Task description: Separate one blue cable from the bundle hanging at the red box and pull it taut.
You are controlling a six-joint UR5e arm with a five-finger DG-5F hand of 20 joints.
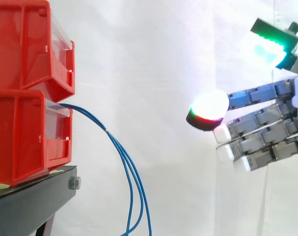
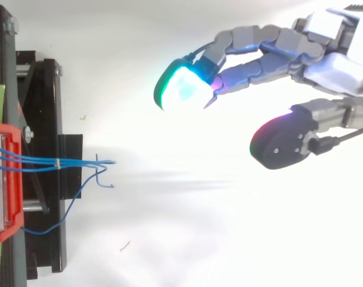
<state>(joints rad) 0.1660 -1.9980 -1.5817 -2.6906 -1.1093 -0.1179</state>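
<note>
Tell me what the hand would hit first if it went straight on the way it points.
Likely the blue cables hanging before the lower red bin; from above, the hand sits slightly to their side, so it might just miss.

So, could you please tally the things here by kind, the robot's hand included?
Red bins: 2
Blue cables: 3, as far as the strands can be told apart
Black stand: 1
Robot hand: 1, open
Total: 7

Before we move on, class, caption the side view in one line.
Open hand, clear of the blue cables drooping from the lower red bin on its stand.
</note>
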